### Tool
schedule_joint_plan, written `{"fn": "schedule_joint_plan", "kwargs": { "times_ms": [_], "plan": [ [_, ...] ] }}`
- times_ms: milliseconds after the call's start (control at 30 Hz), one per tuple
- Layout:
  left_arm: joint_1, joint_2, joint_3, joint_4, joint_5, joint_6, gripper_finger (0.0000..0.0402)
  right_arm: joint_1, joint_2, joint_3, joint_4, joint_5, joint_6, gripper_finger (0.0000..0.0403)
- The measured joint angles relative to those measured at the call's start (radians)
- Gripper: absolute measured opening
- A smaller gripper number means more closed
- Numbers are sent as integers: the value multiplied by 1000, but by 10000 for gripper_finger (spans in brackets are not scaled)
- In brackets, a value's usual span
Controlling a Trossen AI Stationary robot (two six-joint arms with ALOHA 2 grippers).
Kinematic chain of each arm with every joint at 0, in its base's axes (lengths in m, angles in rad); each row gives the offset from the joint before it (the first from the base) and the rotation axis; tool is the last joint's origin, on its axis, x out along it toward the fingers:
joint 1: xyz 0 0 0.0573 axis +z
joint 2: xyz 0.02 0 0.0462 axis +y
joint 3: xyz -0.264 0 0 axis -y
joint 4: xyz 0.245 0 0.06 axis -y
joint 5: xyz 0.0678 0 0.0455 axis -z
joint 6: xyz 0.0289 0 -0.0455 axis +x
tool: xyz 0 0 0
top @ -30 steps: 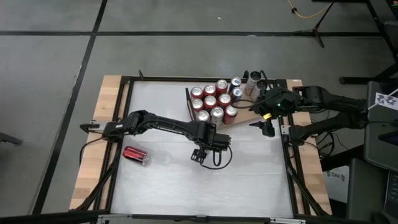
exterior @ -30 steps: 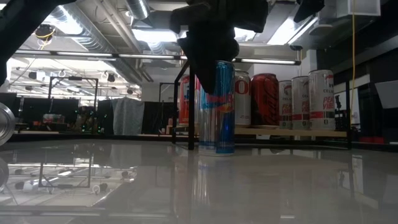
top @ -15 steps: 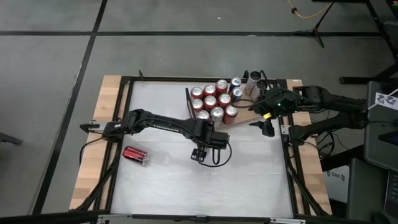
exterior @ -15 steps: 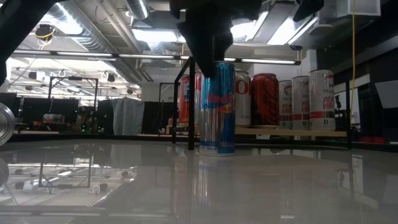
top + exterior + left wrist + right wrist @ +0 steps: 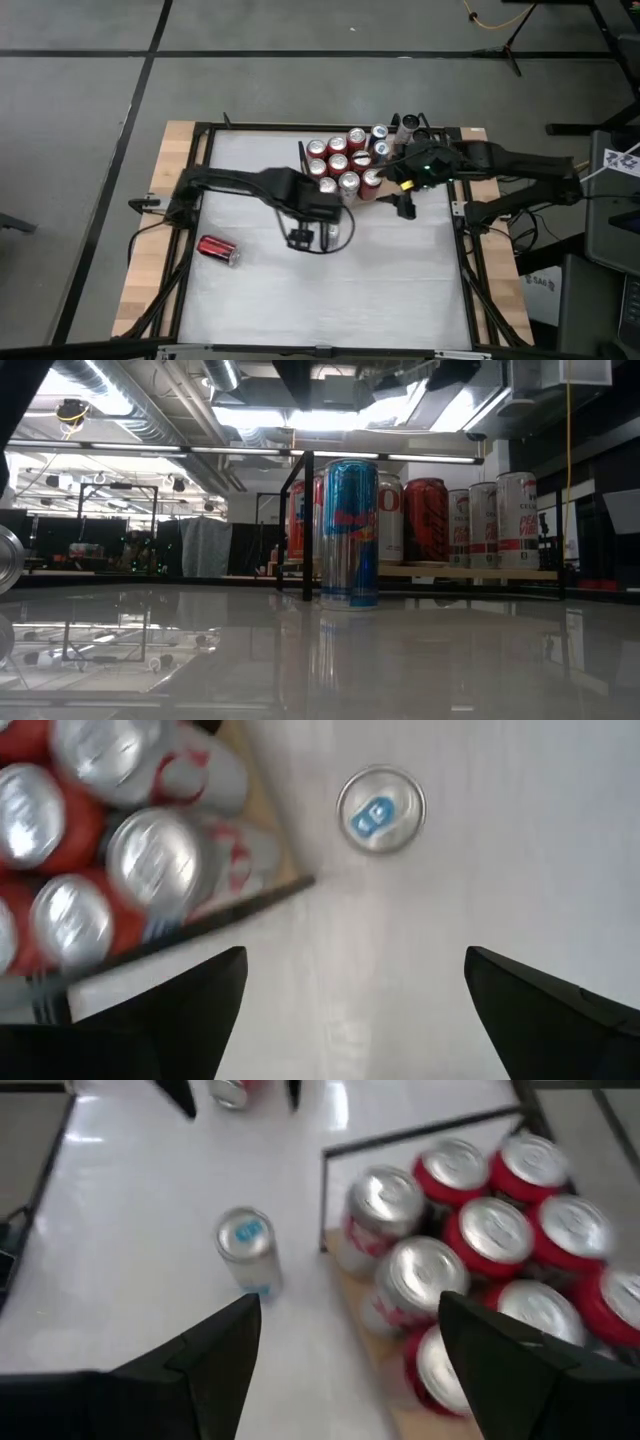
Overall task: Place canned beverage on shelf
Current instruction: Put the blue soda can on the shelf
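— Blue and silver, that slim can (image 5: 350,532) nearest the low camera: is anything holding it?

— No. It stands upright on the white counter (image 5: 330,290), alone, just in front of the shelf (image 5: 370,1335) and not on it. From above, it sits by the left hand (image 5: 315,238), whose fingers (image 5: 150,1020) are spread wide with nothing between them; its own camera looks straight down on the can's top (image 5: 381,809).

— And the other arm?

— The right hand (image 5: 404,207) hovers near the shelf's edge on the counter's right side, well parted too and gripping nothing. Its wrist view shows the same blue can (image 5: 245,1248) standing apart from the shelf's corner.

— What is on the shelf already?

— A tight cluster of upright cans (image 5: 340,165), mostly red with silver tops, packed behind the thin dark rail (image 5: 308,525). In the low view a few pale ones (image 5: 495,520) line up on the right. The exact count is hard to give, since the wrist pictures are smeared.

— Anything else on the counter?

— One red can (image 5: 218,249) lying on its side toward the left edge, well apart from the shelf.
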Motion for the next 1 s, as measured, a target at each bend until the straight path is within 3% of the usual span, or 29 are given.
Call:
{"fn": "schedule_joint_plan", "kwargs": {
  "times_ms": [200, 400, 600, 833, 1000],
  "plan": [
    [-43, -136, -18, -18, -61, -110, 364, 12, 104, 0, 131, -161, 2, 294],
    [-117, -273, -122, -11, -225, -214, 364, 83, 205, 0, 215, -143, -13, 294],
    [-161, -432, -351, 25, -259, -349, 364, 135, 292, 0, 265, -92, -14, 294],
    [-178, -607, -693, 261, -250, -401, 364, 158, 373, 0, 330, -73, -63, 294],
    [-178, -671, -864, 428, -213, -403, 364, 156, 415, 0, 357, -61, -90, 294]
  ]
}}
